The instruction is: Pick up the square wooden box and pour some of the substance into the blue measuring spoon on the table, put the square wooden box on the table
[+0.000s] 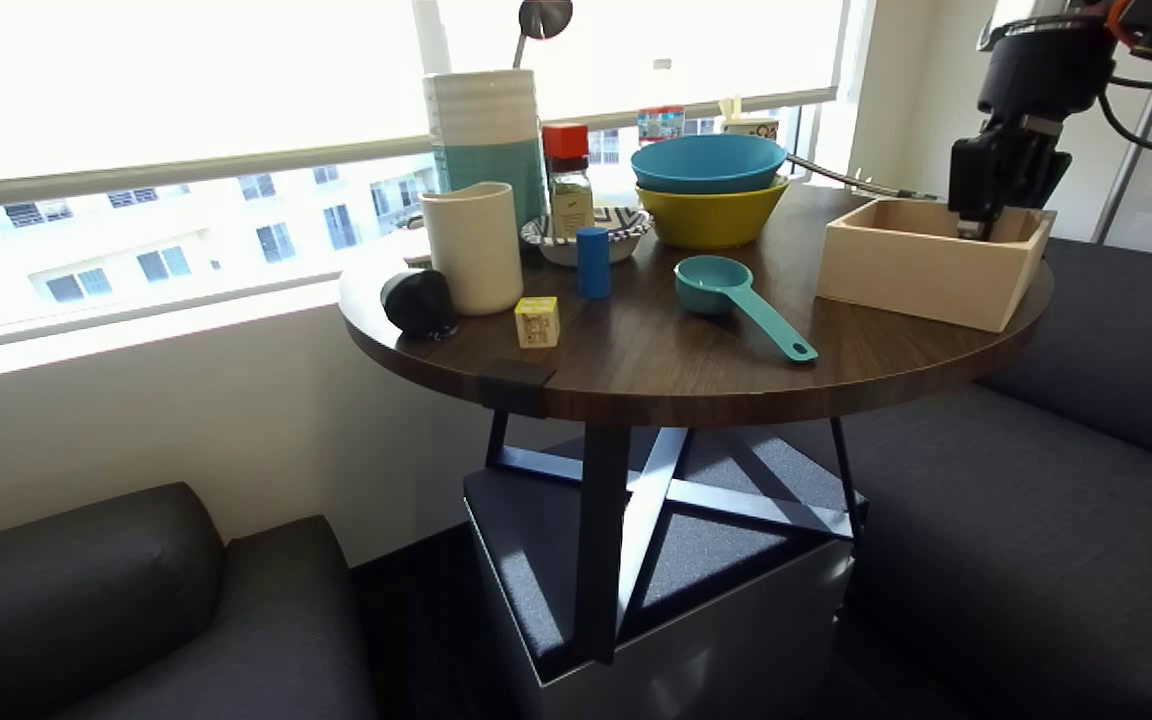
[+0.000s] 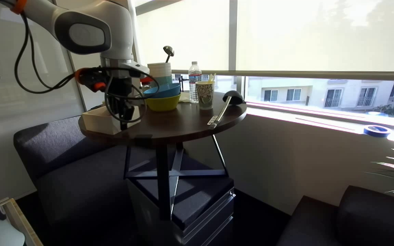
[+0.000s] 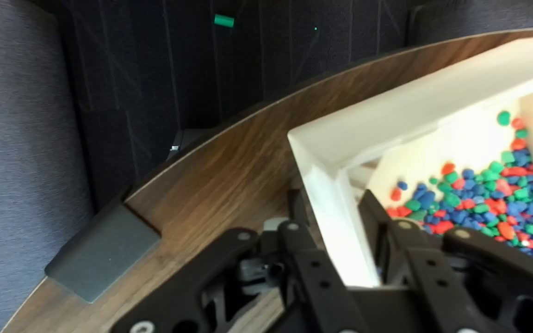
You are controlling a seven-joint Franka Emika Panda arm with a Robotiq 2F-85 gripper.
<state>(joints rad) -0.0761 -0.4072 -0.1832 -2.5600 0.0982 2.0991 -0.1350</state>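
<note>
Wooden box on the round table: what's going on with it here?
A robot arm has its fingers astride one wall of the square wooden box, one inside and one outside; whether they grip it is hard to tell. The box sits on the table, holding red, green and blue bits. The blue measuring spoon lies on the table apart from the box, and nothing is being poured.
</note>
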